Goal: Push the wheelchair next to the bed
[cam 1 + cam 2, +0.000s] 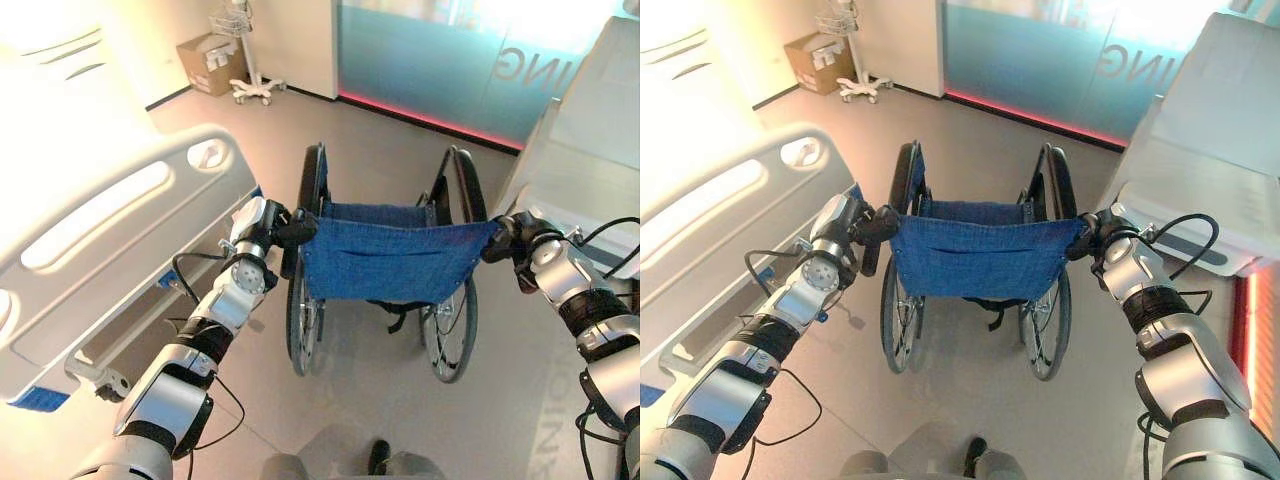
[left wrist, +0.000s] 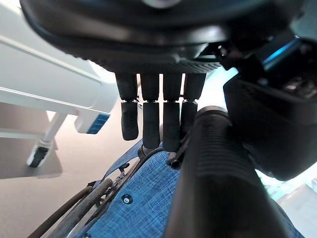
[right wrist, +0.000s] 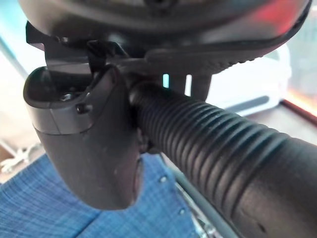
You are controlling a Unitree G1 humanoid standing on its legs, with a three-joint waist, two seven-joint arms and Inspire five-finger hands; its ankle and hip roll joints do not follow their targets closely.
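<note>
The wheelchair [image 1: 385, 260], with a blue cloth backrest and big spoked wheels, stands on the floor straight ahead, its back toward me. My left hand [image 1: 290, 232] is at its left push handle [image 2: 218, 178]; the ribbed black grip lies between the fingers [image 2: 151, 124] and the thumb. My right hand [image 1: 503, 240] is curled round the right push handle [image 3: 208, 148], thumb [image 3: 94, 144] wrapped over it. The white bed [image 1: 100, 230] stands close on the left, its footboard rail beside the wheelchair's left wheel.
A large white unit [image 1: 1210, 150] stands close on the right. Ahead, a frosted glass wall [image 1: 440, 60] with a red strip at its base closes off the room. A cardboard box [image 1: 210, 62] and a wheeled stand [image 1: 250, 85] sit at the far left corner.
</note>
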